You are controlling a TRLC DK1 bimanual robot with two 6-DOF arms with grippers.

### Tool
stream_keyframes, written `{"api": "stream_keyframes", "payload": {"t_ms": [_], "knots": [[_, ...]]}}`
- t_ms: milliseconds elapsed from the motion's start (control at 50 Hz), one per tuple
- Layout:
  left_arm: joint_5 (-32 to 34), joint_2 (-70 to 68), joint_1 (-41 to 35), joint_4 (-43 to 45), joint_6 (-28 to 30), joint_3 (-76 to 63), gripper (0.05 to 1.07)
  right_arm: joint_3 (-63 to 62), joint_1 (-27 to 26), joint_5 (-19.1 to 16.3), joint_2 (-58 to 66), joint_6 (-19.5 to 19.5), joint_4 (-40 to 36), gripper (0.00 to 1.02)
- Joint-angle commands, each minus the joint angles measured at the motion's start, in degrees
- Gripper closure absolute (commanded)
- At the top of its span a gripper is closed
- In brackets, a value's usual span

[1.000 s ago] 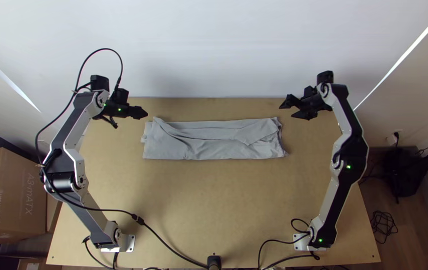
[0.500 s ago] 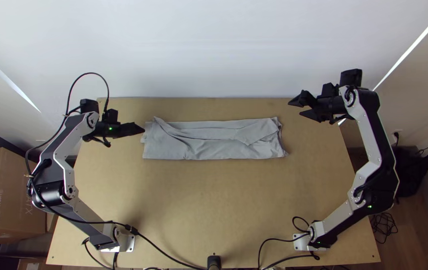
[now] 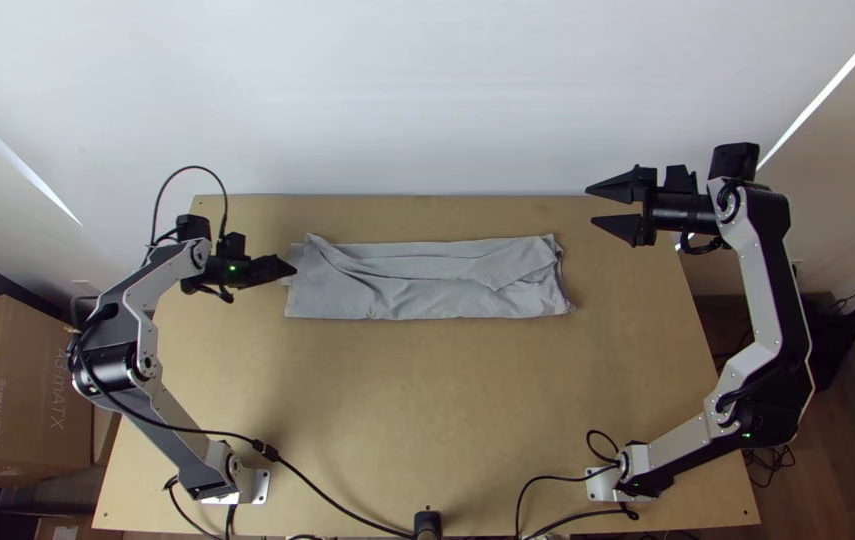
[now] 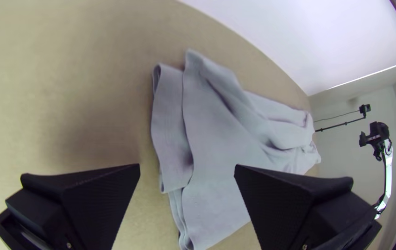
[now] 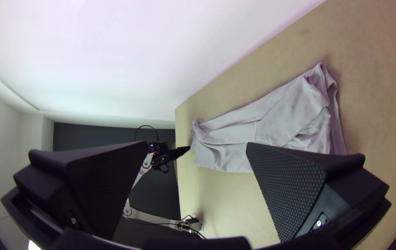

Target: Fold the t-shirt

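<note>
T-shirt [image 3: 427,298], one, pale grey. Folded into a long, narrow strip, laid crosswise on the far half of the table [image 3: 417,400]. Upper layer creased, with a slanting fold towards the right end; right end uneven, a small corner poking out. Left end shows stacked layers, one band jutting past the rest. Held by neither gripper.

Left gripper [image 3: 289,268], black, two wide fingers. At the t-shirt's left end, pointing towards it; whether it touches cannot be told. Fingers spread in the left wrist view, nothing between the pads.

Right gripper [image 3: 591,205], matching pattern. Beyond the t-shirt's right end and apart from it, near the table's far right corner, pointing left. Fingers parted, textured inner faces [image 5: 290,194] bare, nothing grasped.

Surroundings: table of light wood; white wall [image 3: 427,100] behind its far edge; cardboard box [image 3: 22,400] off the left side; black cable [image 3: 322,495] along the near left part.
</note>
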Motion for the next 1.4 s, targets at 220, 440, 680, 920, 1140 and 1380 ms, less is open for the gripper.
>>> {"api": "stream_keyframes", "payload": {"t_ms": [220, 440, 680, 920, 1140, 1380], "knots": [[-3.3, 7.6, -7.2, 1.4, -3.4, 4.1, 0.10, -1.5, -1.6, -1.2, -4.3, 1.4, 0.2, 0.03], [-6.0, 8.0, -11.7, 3.2, -6.7, 6.0, 0.10, -2.0, -1.4, -1.2, -5.2, 1.4, 0.2, 0.03], [-10.1, 7.0, -11.8, 4.4, -7.2, 5.9, 1.05, -2.7, -1.6, -1.2, -6.3, 1.4, 0.2, 0.03], [-10.1, 2.7, -3.0, 2.2, -3.8, 2.5, 1.05, -3.3, -1.9, -1.2, -6.9, 1.3, 0.2, 0.03], [-9.7, -1.5, 9.7, -4.6, 4.2, 3.3, 1.05, -5.3, -2.0, -1.2, -7.4, 0.8, 1.0, 0.03], [-8.9, -9.4, 14.5, -17.8, 9.5, 8.6, 1.05, -8.8, -1.8, -1.2, -8.2, 0.4, 2.8, 0.03]]}}
